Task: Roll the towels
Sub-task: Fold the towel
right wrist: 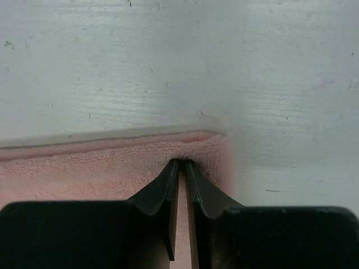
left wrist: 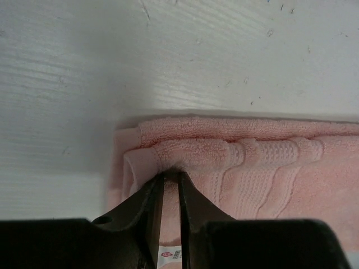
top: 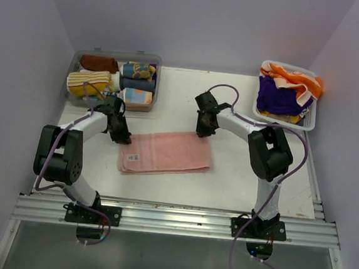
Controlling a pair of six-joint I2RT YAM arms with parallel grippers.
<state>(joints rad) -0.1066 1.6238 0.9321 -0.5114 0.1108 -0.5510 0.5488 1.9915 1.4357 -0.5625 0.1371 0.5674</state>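
The pink towel (top: 165, 152) lies flat mid-table; the left gripper (left wrist: 171, 175) grips its far-left corner, the right gripper (right wrist: 182, 162) its far-right corner, both clenched on the far edge, with bare table (top: 238, 177) beyond

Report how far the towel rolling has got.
Done: several rolled towels sit in the clear bin. In hand: the pink towel lies flat, not yet rolled, with the left gripper and right gripper pinching its far corners. Left: that roll, plus the loose towels heaped in the white basket.
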